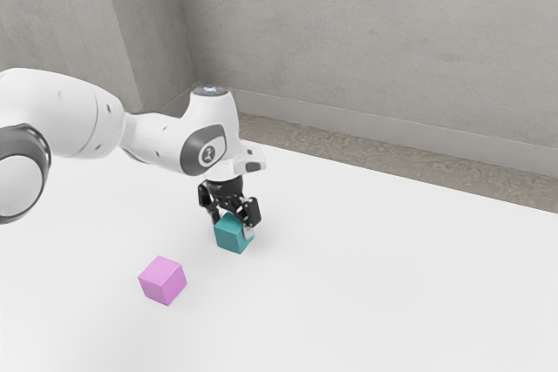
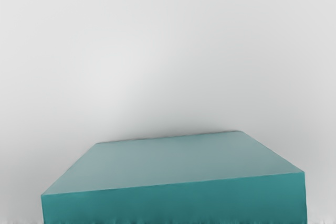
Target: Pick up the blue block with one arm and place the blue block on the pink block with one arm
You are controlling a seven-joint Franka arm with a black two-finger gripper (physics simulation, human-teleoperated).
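The blue block [image 1: 230, 234], a teal cube, sits on the white table [image 1: 375, 285] near its middle. My gripper [image 1: 232, 220] has come straight down over it, one black finger against each side, shut on the block. In the wrist view the blue block [image 2: 173, 174] lies large and close just under my hand. The pink block [image 1: 162, 280] lies on the table apart from it, toward the exterior view's lower left and about two block widths from the gripper.
The table's far edge [image 1: 410, 176] meets a strip of grey floor below concrete walls. The white arm [image 1: 157, 141] reaches in from the exterior view's left, above the table.
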